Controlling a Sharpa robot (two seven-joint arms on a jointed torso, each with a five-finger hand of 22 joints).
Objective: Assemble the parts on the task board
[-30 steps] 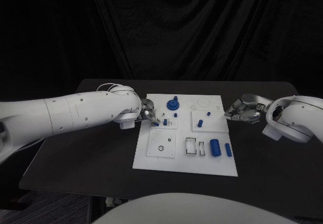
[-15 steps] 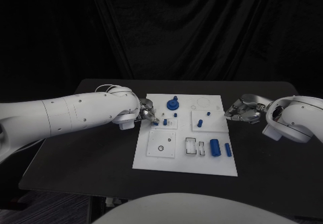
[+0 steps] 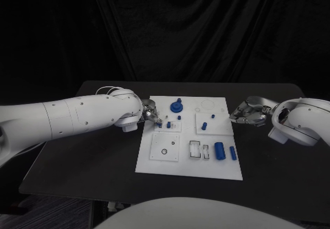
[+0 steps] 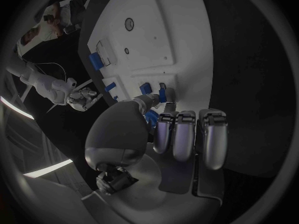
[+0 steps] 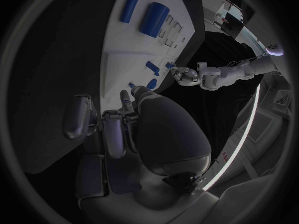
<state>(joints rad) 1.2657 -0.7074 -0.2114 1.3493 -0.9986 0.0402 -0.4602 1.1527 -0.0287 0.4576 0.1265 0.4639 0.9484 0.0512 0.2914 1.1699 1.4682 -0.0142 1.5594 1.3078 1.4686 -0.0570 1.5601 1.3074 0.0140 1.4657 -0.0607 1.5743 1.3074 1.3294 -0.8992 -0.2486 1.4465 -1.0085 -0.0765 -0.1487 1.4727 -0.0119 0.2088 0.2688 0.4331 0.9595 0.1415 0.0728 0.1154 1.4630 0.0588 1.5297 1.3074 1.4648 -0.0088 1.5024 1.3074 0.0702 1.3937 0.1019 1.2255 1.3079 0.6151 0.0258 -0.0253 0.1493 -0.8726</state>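
Note:
The white task board (image 3: 159,160) lies in the middle of the table. My left hand (image 3: 152,116) reaches over its left edge and pinches a small blue peg (image 3: 159,125) between thumb and fingertips (image 4: 163,100), right at a small raised block with another peg (image 3: 168,124). My right hand (image 3: 247,113) hovers just off the board's right edge with fingers (image 5: 102,127) curled in and nothing in them. A round blue gear-like part (image 3: 177,106), a thick blue cylinder (image 3: 219,150) and a slim one (image 3: 233,152) sit on the board.
More small blue pegs (image 3: 204,126) stand in the board's right-hand blocks. A round hole (image 3: 164,152) and rectangular slots (image 3: 195,149) lie in the board's near half. Bare black table (image 3: 89,162) runs along both sides of the board.
The left hand has shifted very slightly down at the board's left edge with the peg. The right hand has stayed where it was.

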